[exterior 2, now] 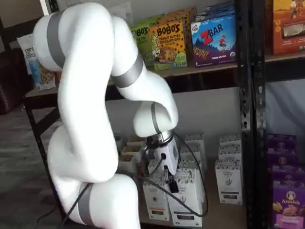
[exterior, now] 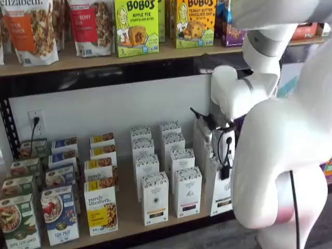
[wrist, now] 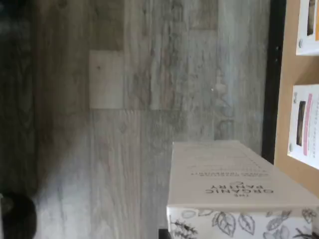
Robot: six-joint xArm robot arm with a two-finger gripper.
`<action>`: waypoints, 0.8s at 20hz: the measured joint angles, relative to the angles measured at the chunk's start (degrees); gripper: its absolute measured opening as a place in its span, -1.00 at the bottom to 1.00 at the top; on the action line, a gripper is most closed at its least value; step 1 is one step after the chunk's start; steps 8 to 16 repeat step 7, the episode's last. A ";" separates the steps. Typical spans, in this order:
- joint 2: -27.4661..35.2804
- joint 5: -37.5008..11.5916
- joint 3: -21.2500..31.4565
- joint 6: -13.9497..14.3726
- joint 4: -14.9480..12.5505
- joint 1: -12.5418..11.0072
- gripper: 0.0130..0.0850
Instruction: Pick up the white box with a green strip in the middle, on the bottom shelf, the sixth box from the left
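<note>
The white arm (exterior 2: 90,119) is seen folded low in both shelf views, its wrist bent down toward the front edge of the table (exterior: 128,211), near the right end. The white box (exterior 2: 188,191) is found there at the front edge, upright, its long axis vertical, the leaf-patterned top upward and the printed front turned away from the back wall. In the wrist view the box (wrist: 224,174) is seen lengthwise against the floor. The gripper (exterior 2: 167,183) is pressed against the box; only one black finger is shown, so its grip cannot be told.
</note>
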 joint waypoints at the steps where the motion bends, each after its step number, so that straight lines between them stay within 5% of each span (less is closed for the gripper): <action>1: -2.01 1.89 0.37 -0.70 1.33 0.62 0.11; 7: -9.74 9.45 1.21 -2.37 5.48 2.96 0.11; 16: -9.74 9.45 1.21 -2.37 5.48 2.96 0.11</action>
